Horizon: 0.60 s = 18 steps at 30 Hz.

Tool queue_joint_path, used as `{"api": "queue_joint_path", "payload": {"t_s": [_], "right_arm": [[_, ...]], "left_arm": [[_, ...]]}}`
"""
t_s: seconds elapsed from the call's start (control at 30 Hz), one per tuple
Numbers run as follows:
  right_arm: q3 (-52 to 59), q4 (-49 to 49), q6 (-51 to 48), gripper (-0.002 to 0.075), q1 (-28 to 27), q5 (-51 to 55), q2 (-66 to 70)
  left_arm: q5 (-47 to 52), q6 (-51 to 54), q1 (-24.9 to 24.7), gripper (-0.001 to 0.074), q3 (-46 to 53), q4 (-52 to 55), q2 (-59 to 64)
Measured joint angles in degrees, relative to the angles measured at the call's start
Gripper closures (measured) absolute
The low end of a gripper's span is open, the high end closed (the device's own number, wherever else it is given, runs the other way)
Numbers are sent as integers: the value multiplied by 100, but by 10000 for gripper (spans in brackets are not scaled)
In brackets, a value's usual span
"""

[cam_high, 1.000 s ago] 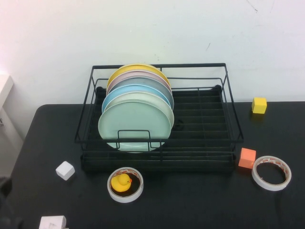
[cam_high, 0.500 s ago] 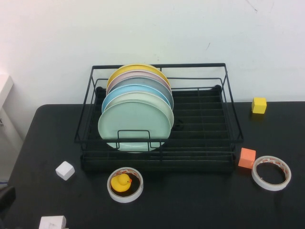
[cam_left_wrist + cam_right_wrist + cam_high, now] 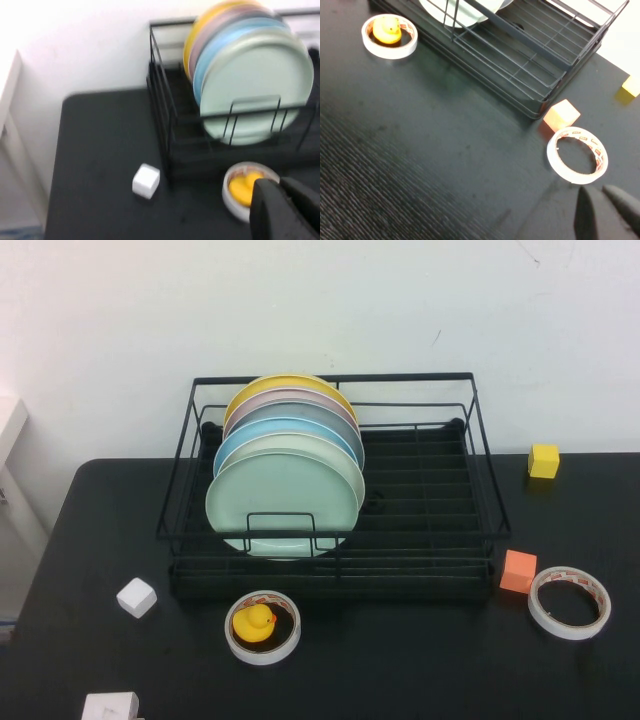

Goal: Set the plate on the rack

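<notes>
Upright in rack (image 3: pixel 480 510): plate (image 3: pixel 282 505), unmoved; left gripper (image 3: pixel 285 207), right gripper (image 3: pixel 600 207) both clenched, empty.

left gripper (image 3: pixel 280 200), right gripper (image 3: pixel 600 207), fingers together

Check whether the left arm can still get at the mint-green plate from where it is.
Probably yes. The left hand hangs high above the table, well away from the duck, nothing held. The plate stands frontmost in the rack, its upper edge exposed.

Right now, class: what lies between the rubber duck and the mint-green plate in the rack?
In the high view, between the duck and the plate lie the rim of the tape roll around the duck, a strip of bare table, and the front wires of the rack.
</notes>
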Motion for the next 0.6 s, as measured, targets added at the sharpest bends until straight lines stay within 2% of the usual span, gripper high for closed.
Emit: {"api": "queue_joint_path", "payload": {"t_s": [0.3, 0.43, 0.6], "right_arm": [[0, 17, 0, 726, 0, 9, 0], [0, 44, 0, 727, 0, 24, 0], [0, 59, 0, 726, 0, 24, 0]], "left_arm": [[-1424, -187, 536, 736, 1666, -261, -1327], [-932, -334, 810, 736, 1849, -602, -1377], [-611, -458, 779, 736, 1839, -667, -1377]]}}
